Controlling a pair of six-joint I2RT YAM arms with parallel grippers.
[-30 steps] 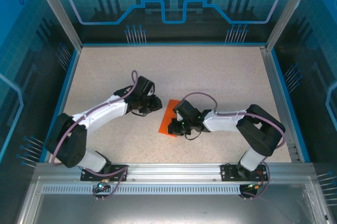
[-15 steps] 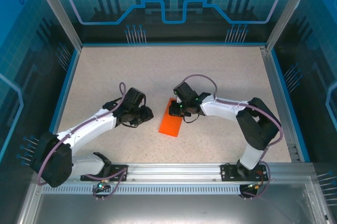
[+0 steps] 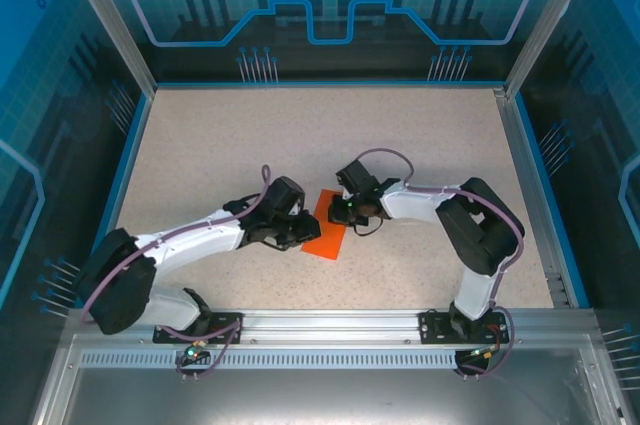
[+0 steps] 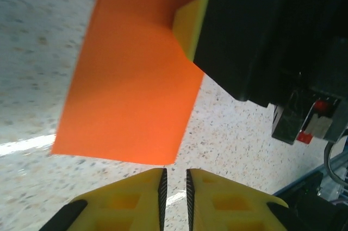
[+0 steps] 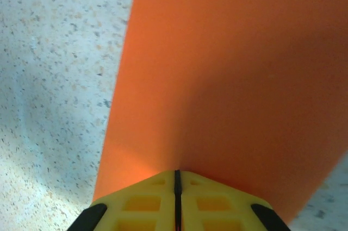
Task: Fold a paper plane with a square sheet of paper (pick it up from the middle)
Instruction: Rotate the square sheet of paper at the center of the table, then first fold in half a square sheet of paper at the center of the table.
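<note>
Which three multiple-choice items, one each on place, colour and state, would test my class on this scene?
1. Where does the paper lie?
A) between the left gripper and the right gripper
B) in the far left corner
C) on an arm's base

2. What colour is the paper?
A) blue
B) orange
C) white

3. How do the right gripper's jaws stand?
A) wide open
B) shut
C) clamped round a cup

Answers:
1 A: the top view shows it mid-table, the left gripper at its left edge and the right gripper at its far right end.
2 B: all three views show it bright orange.
3 B: the right wrist view shows the fingers pressed together with nothing between them.
</note>
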